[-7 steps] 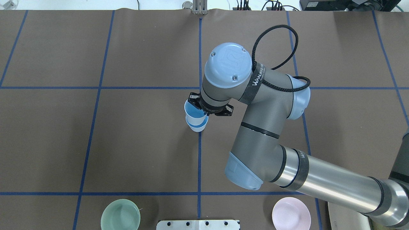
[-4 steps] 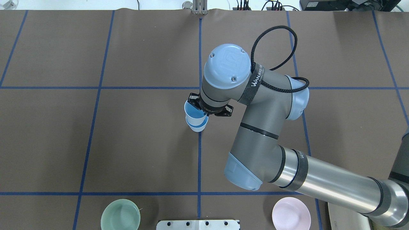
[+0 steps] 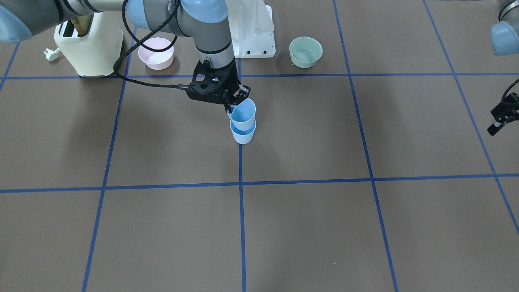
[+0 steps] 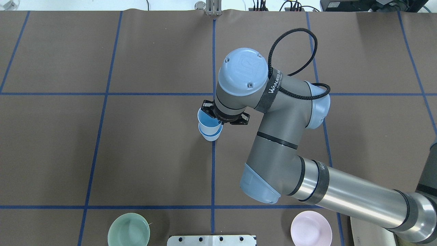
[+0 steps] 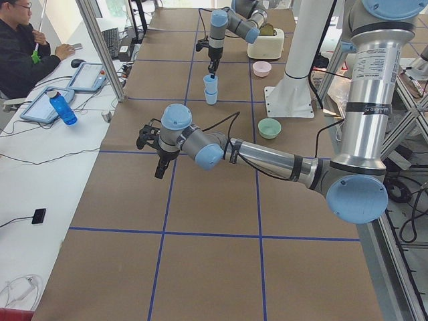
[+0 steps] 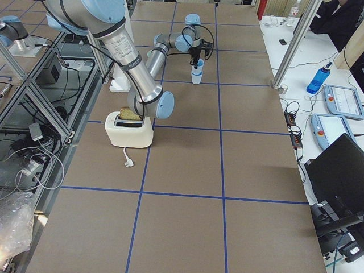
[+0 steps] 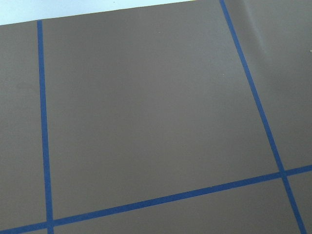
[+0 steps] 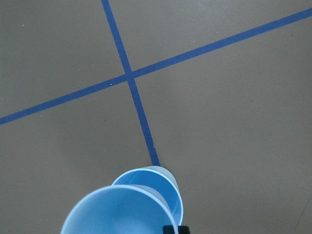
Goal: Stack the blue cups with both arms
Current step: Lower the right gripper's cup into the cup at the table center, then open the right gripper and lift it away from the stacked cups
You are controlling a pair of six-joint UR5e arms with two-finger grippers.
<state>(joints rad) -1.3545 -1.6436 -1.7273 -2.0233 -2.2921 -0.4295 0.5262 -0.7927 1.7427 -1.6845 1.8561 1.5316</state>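
Just above the middle of the front-facing view, the upper blue cup (image 3: 244, 114) is held by its rim in the right gripper (image 3: 232, 106), whose fingers are closed on the cup wall, one inside and one outside. Its base is sunk into the mouth of the lower blue cup (image 3: 243, 136), which stands upright on the brown table (image 3: 308, 227), on a blue tape line (image 3: 240, 162). How deep the upper cup is seated cannot be told. The pair is seen near the bottom edge of the right wrist view, the two rims overlapping.

The left gripper (image 3: 499, 120) is seen at the right edge of the front-facing view, well apart from the cups; its fingers are apart. Along the top of that view, a pink bowl (image 3: 156, 54), a mint-green bowl (image 3: 305, 52) and a cream toaster (image 3: 89, 50) are set.
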